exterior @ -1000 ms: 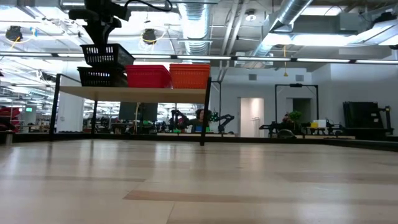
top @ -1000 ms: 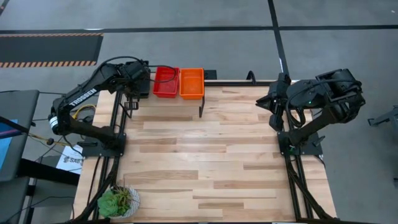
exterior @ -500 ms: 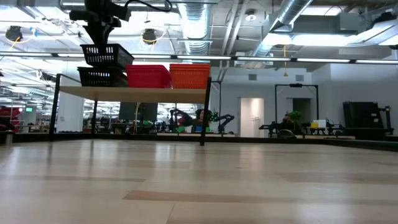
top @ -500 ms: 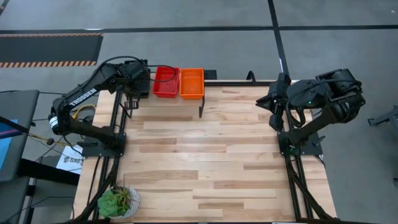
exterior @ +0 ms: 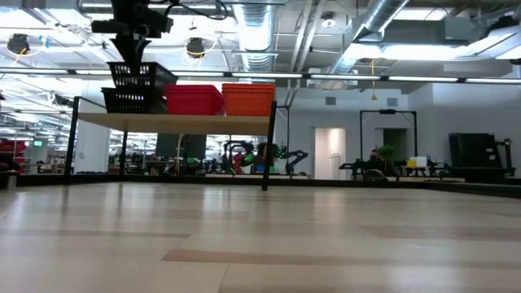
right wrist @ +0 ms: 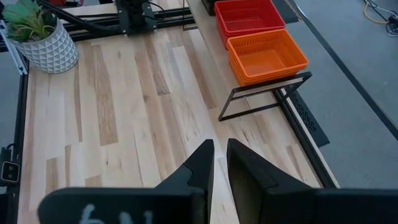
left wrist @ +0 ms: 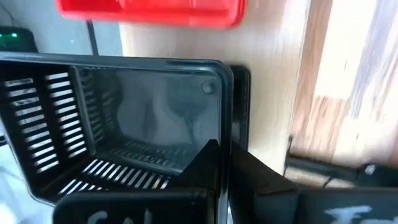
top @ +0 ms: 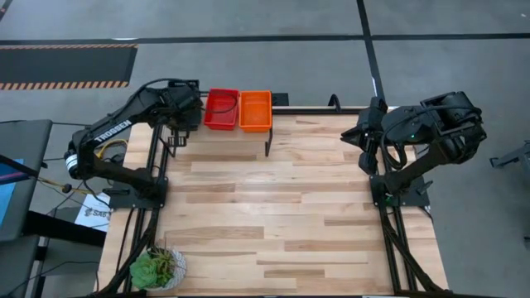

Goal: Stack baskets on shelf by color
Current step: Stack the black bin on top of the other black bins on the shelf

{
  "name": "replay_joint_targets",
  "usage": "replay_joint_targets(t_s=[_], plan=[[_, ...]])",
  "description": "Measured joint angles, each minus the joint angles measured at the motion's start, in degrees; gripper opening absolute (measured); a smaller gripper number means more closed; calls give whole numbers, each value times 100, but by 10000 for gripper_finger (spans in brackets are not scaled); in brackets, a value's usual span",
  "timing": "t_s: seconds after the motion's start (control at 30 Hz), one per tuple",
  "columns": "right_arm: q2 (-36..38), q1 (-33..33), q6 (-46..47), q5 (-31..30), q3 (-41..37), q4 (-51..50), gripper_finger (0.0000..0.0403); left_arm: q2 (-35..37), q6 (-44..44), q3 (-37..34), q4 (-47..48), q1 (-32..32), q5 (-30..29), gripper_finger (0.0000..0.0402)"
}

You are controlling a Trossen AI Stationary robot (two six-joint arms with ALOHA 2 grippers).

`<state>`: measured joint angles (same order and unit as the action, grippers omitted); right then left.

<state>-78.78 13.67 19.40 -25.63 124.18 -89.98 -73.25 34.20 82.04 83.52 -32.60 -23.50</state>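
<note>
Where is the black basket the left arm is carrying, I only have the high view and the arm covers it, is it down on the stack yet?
Observer: Not yet. In the low view the held black basket hangs tilted just above the black stack on the shelf.
Operator: Is the left gripper really clamped on it?
Observer: Yes. The left wrist view shows the left gripper shut on the basket's rim.
Operator: How near is the red stack?
Observer: The low view shows the red stack right beside the black one; I cannot tell whether they touch.
Operator: And the right arm?
Observer: The right gripper is shut, holding nothing, over bare tabletop.
</note>
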Motion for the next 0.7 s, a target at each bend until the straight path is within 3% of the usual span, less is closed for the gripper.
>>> replay_joint_targets(t_s=[0.33, 0.7], plan=[[0, 0, -48, 0, 2, -2, 69, 2, -176, -252, -175, -24, 299, 0], [0, 0, -153, 0, 2, -2, 69, 2, -173, -481, -231, -24, 242, 0]])
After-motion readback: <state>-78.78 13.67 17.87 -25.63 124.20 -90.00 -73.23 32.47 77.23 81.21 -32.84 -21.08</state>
